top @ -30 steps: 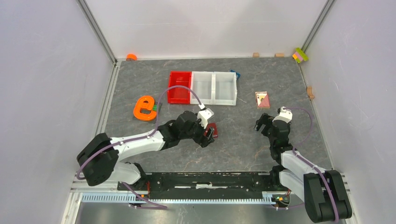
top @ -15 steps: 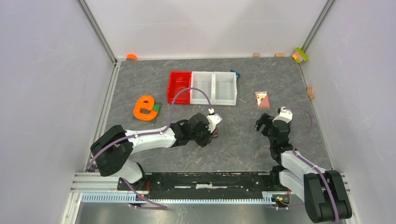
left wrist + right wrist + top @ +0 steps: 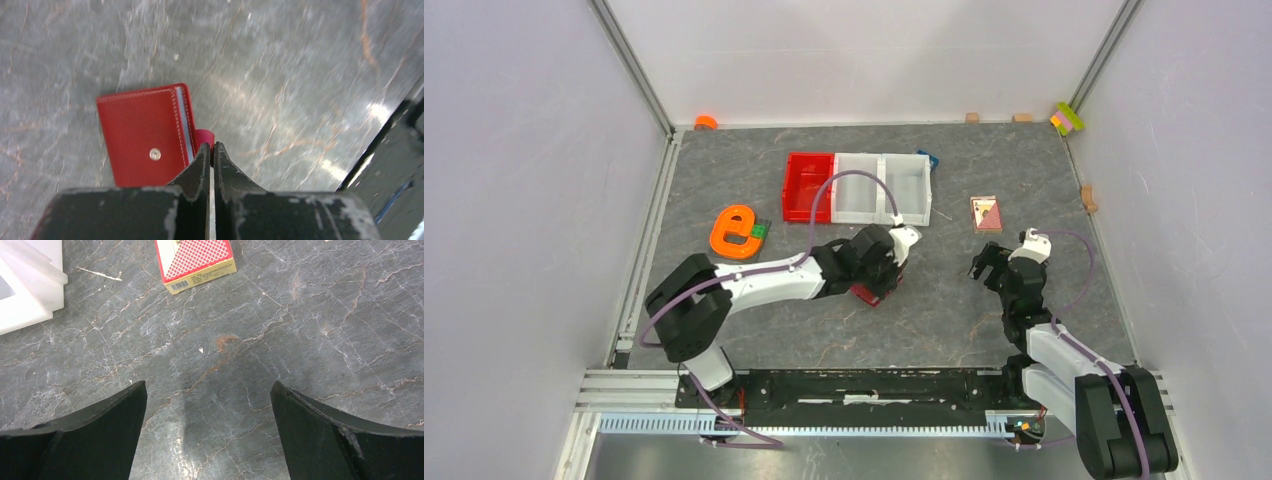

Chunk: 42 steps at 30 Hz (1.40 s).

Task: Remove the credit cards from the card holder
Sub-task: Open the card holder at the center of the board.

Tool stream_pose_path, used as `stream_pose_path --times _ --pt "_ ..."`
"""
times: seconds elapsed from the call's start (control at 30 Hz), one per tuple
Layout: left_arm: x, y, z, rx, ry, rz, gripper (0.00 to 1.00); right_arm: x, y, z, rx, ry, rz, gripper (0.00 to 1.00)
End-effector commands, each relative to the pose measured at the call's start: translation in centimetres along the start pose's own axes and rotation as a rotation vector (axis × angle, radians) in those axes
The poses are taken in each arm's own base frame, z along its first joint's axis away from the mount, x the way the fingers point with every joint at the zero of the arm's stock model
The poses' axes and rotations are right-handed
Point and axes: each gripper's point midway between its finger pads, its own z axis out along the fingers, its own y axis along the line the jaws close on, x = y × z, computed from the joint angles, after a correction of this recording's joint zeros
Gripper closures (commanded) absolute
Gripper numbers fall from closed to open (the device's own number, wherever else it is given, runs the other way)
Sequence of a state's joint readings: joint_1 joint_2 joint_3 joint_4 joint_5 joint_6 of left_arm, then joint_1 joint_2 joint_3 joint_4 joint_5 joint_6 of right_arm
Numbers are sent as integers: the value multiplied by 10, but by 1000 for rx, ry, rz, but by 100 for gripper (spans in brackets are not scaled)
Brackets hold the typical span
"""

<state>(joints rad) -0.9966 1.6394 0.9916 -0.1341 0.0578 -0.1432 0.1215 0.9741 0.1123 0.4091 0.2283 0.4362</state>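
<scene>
The card holder [image 3: 142,132] is a dark red wallet lying folded on the grey table, its snap stud facing up and its little tab sticking out at one side. A pale blue strip of a credit card [image 3: 185,125] shows along its open edge; no other credit cards are visible. My left gripper [image 3: 211,146] is shut, its tips pinched on the tab. From above, the card holder [image 3: 867,294] peeks out under the left gripper [image 3: 884,275] at mid-table. My right gripper [image 3: 208,385] stands wide open over bare table, nothing between its fingers, to the right [image 3: 986,265].
A red bin [image 3: 809,200] joined to two white bins [image 3: 882,188] stands behind the left gripper. A pink-and-white patterned card pack [image 3: 196,262] lies ahead of the right gripper. An orange e-shaped piece [image 3: 734,232] lies at the left. Small blocks [image 3: 1067,118] line the back wall.
The left gripper has closed from open to shut at the wallet's edge, and its arm has stretched further right. The right arm has not moved.
</scene>
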Motion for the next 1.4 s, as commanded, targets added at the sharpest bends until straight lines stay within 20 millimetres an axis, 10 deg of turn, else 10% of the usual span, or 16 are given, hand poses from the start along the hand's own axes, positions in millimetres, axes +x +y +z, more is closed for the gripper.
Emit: stream_pose_path --times 0.0,0.07,0.2,0.33,0.7,0.9,1.37 --pt "-47 -13 12 12 -54 -120 98 -28 12 2 -37 -79 9 2" --pt "-58 -9 20 -28 -39 -146 96 -28 15 2 -56 -78 9 2" --pt "-64 8 24 -141 -8 -164 48 -29 36 0 -174 -82 -11 2" --pt "-57 20 16 -204 -11 -158 30 -27 50 -3 -259 -79 -21 2" --pt "-22 49 11 -349 28 -137 21 -2 129 -32 -688 44 -65 13" --pt "-21 51 2 -287 -94 -159 18 34 129 -49 -749 173 -79 19" --pt "-27 57 0 -150 -179 -282 21 40 140 -54 -701 247 -125 34"
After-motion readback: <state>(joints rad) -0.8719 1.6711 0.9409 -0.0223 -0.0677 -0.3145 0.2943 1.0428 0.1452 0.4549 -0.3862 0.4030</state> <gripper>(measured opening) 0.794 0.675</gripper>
